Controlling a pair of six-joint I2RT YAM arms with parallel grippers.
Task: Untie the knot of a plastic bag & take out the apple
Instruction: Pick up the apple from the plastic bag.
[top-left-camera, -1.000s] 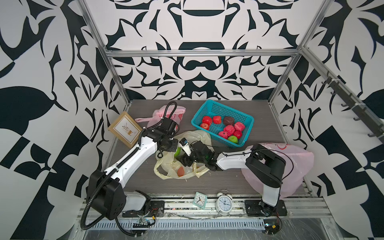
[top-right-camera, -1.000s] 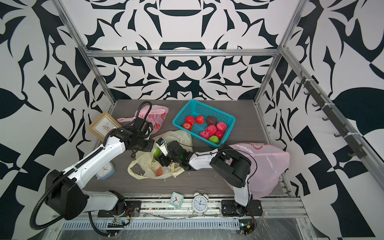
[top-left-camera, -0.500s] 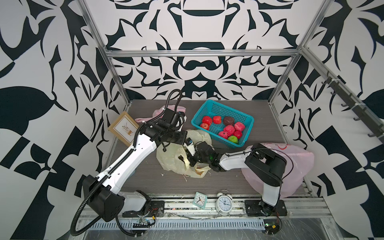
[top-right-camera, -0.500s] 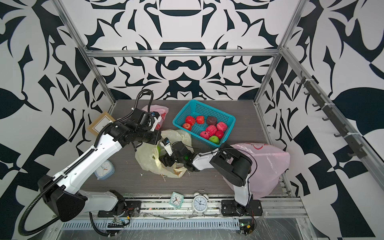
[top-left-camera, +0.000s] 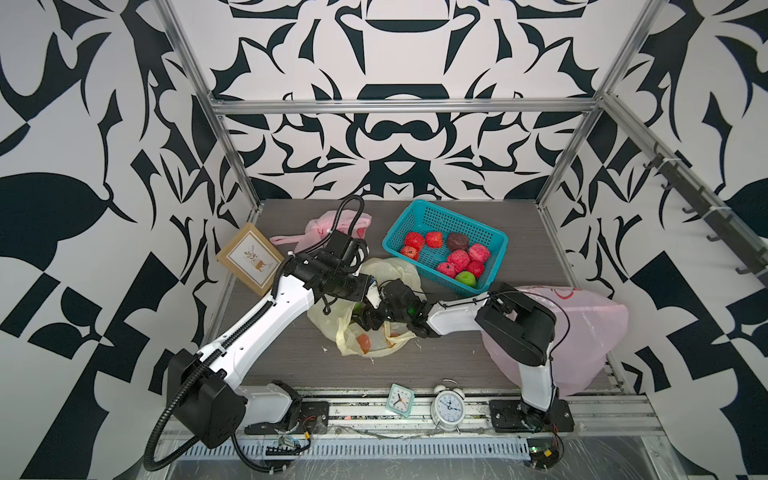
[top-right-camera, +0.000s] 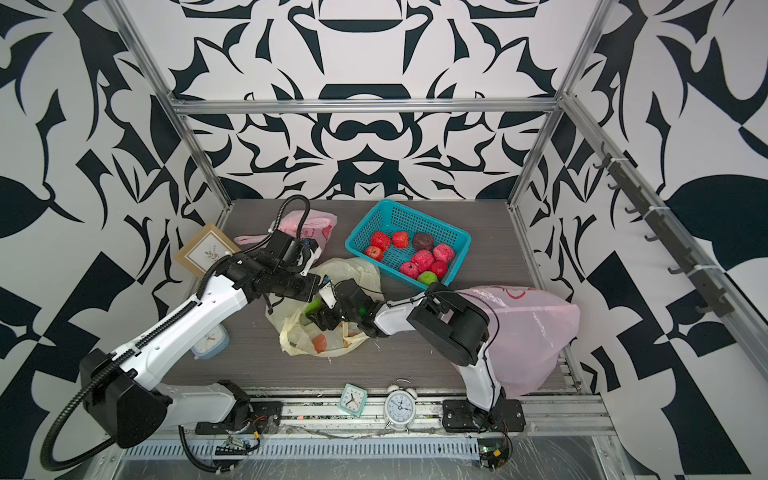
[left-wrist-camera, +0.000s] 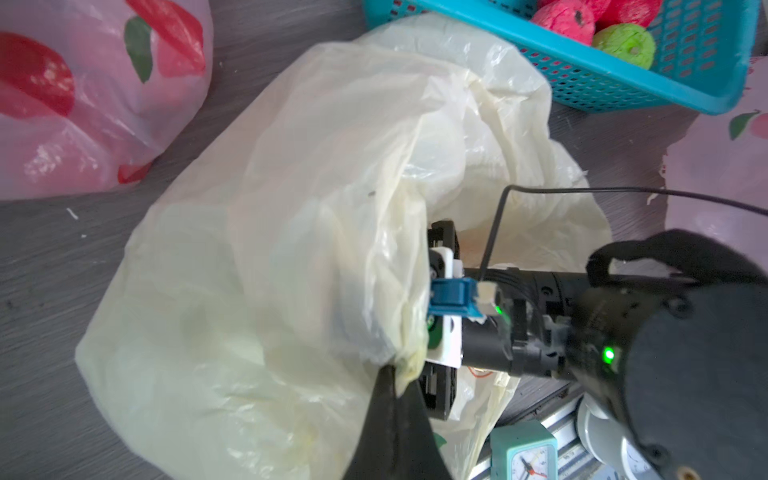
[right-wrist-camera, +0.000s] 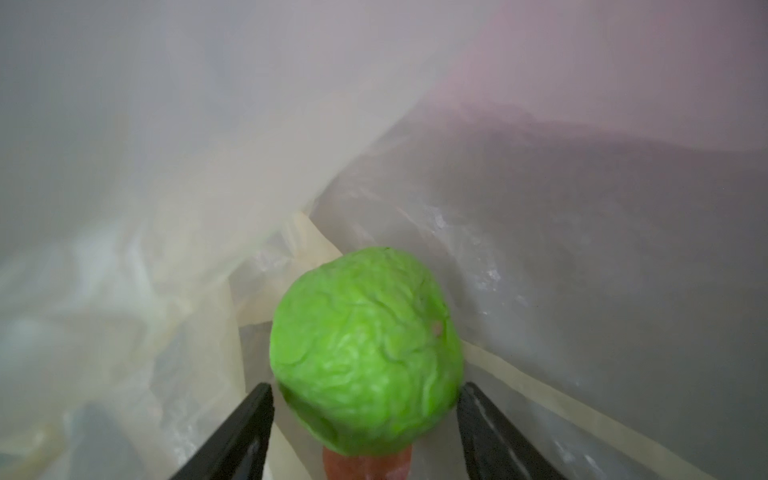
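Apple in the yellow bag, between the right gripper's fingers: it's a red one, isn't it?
Not red. The apple is green, as the right wrist view shows plainly. The rest is right: it sits inside the yellow bag, between the fingers of the right gripper.

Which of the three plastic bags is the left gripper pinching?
The cream bag in the middle: left gripper pinches its rim. Neither pink bag is gripped.
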